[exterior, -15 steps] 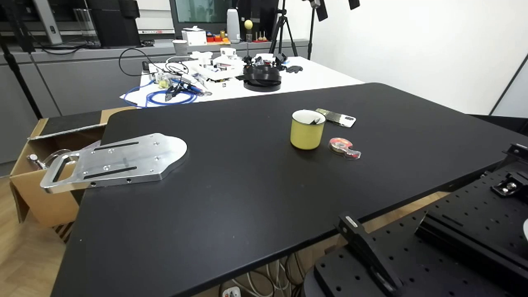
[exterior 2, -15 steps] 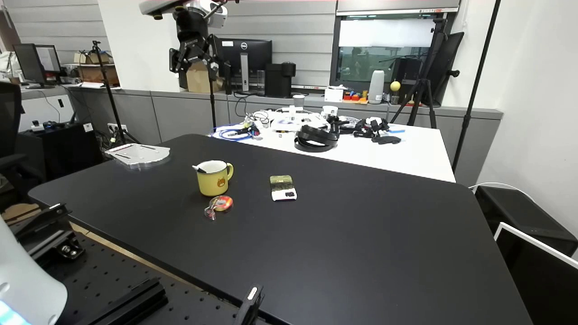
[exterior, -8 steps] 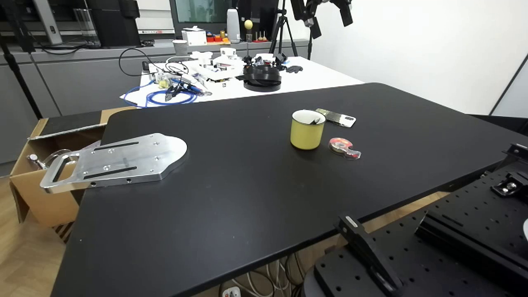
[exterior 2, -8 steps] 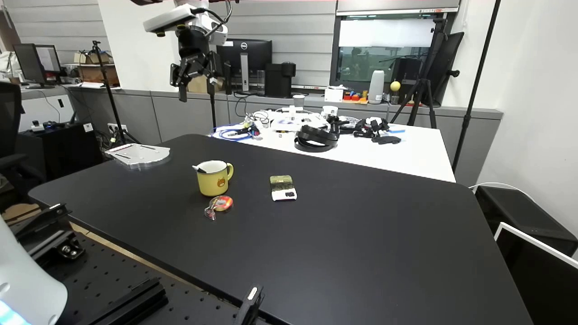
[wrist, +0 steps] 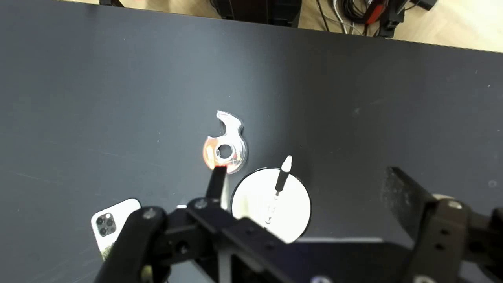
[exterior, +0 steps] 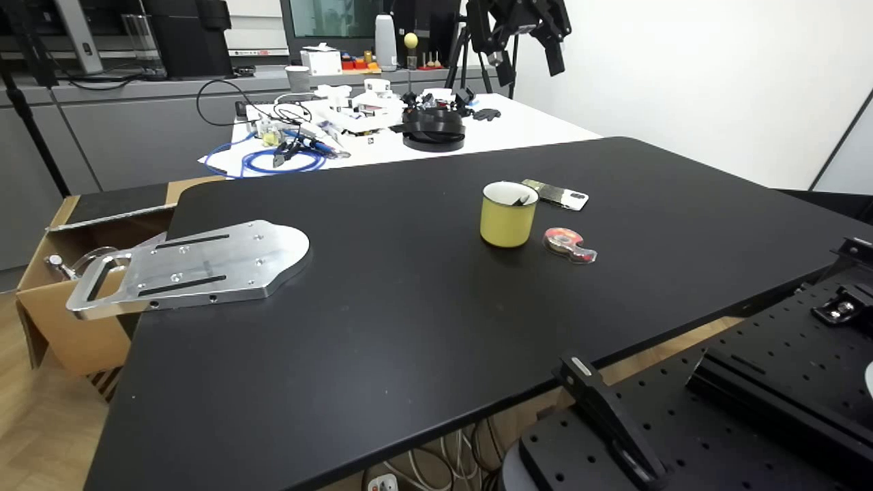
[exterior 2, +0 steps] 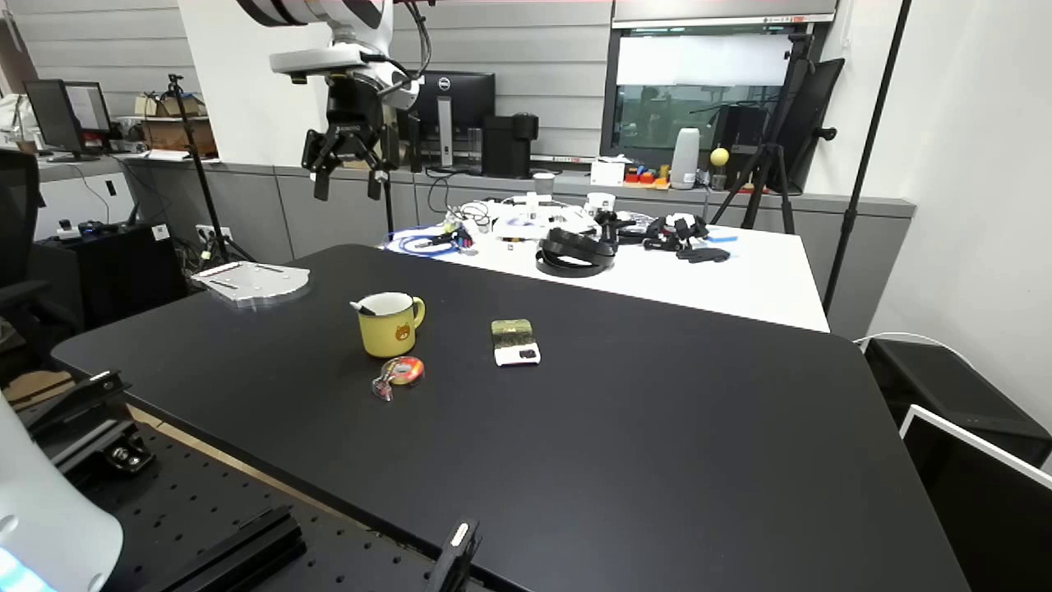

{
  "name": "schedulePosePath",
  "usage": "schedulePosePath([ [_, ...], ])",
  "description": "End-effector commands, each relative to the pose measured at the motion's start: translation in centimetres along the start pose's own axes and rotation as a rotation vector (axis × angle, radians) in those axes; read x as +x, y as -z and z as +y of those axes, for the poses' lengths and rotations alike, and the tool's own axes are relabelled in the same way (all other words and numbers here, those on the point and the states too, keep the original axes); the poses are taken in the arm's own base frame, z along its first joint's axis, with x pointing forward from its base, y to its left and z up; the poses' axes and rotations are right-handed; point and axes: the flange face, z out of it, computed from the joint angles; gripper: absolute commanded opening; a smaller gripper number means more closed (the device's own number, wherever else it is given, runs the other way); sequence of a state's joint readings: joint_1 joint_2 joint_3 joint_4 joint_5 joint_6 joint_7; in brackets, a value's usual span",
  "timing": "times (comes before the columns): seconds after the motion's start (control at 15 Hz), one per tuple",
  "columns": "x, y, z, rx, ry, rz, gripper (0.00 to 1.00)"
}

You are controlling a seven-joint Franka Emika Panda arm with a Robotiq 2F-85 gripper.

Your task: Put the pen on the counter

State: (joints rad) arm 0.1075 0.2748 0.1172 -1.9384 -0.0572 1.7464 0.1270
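The gripper (exterior 2: 348, 191) hangs lower above the counter (exterior 2: 657, 460) than a second ago, its fingers spread wide apart. Well below it — and between those fingers as the wrist view looks down — the pen (wrist: 281, 181) leans in the yellow mug (exterior 2: 382, 335), one end jutting past the rim. That end tapers white, next to a black section; the part inside looks thin and pale.
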Motion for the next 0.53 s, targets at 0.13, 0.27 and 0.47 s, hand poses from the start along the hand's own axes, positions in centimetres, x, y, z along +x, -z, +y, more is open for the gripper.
schedulePosePath([
  [0.13, 0.04, 0.06, 0.34, 0.006, 0.011, -0.002, 1.0],
  [0.27, 0.04, 0.06, 0.3, 0.006, 0.013, -0.002, 1.0],
  [0.47, 0.04, 0.06, 0.29, 0.007, 0.015, -0.002, 1.0],
])
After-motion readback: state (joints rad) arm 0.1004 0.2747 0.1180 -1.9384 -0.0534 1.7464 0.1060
